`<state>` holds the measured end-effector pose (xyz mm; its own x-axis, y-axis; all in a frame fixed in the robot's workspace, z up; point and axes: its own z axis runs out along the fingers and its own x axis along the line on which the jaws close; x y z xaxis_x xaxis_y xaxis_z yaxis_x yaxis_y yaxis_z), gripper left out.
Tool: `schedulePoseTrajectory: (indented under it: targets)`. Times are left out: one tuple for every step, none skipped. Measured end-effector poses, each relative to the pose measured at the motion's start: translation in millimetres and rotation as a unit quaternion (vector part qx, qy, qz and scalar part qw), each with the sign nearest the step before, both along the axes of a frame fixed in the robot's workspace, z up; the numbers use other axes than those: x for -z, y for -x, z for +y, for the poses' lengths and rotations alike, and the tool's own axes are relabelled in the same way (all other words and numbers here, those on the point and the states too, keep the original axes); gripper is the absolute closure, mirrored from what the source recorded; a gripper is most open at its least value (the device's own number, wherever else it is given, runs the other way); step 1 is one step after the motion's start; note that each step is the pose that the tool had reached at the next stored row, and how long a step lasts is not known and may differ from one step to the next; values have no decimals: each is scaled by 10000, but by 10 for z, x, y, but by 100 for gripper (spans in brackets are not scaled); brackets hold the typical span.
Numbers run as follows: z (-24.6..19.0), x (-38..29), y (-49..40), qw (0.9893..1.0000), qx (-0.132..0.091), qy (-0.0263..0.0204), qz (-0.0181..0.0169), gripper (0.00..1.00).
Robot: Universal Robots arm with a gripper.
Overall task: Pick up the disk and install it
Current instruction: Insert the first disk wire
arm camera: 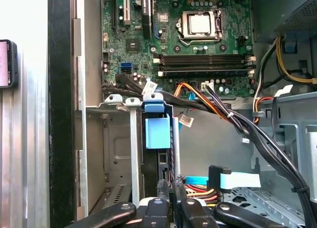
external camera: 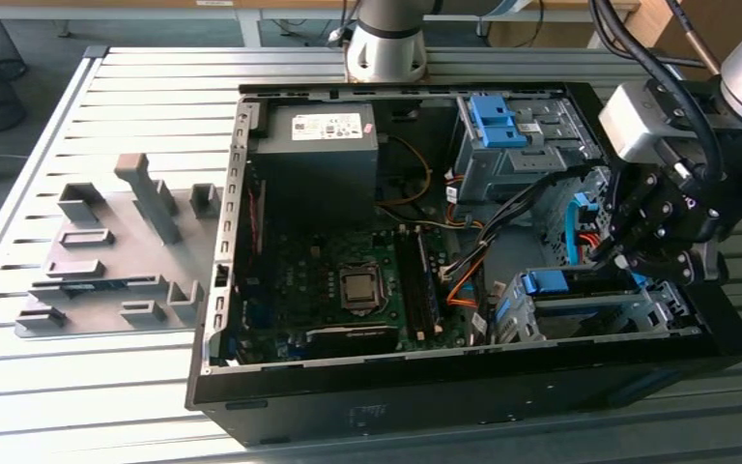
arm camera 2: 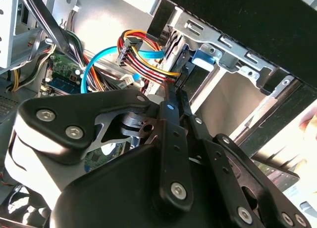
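Probably a robotics lab or workshop: an open computer case (external camera: 474, 242) lies on a slatted metal desk (external camera: 152, 87), grey fixture plate (external camera: 113, 251) at the exterior view's left.

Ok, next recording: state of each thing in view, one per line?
Computer case: lying on its side, side panel off, interior exposed.
Disk: standing on edge in the grey drive cage, blue carrier end showing.
Gripper: inside the case, just above the drive cage.
CPU socket: no cooler fitted.
Grey fixture tray: holds a thin dark stick.
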<state>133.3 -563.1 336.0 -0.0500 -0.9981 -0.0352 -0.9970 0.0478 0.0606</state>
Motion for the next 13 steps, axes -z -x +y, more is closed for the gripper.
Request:
schedulePoseTrajectory:
  targets:
    - [-1,2,0,10000,0,0,0,84]
    - [-4,6,0,10000,-4,1,0,84]
    - [-9,8,3,10000,-9,1,0,84]
    - [-11,10,11,10000,-10,-1,0,84]
    - [-13,10,20,10000,-12,-1,0,84]
    - [-16,10,24,10000,-14,0,0,84]
    - [-18,10,25,10000,-20,0,0,84]
    - [-19,11,25,10000,-22,0,0,84]
    - [-19,12,26,10000,-22,0,0,84]
    - [-19,13,26,10000,-22,0,4,84]
    - [-20,16,23,10000,-22,-1,9,84]
    - [-20,19,19,10000,-22,-2,16,84]
    - [-20,23,13,10000,-22,-2,24,84]
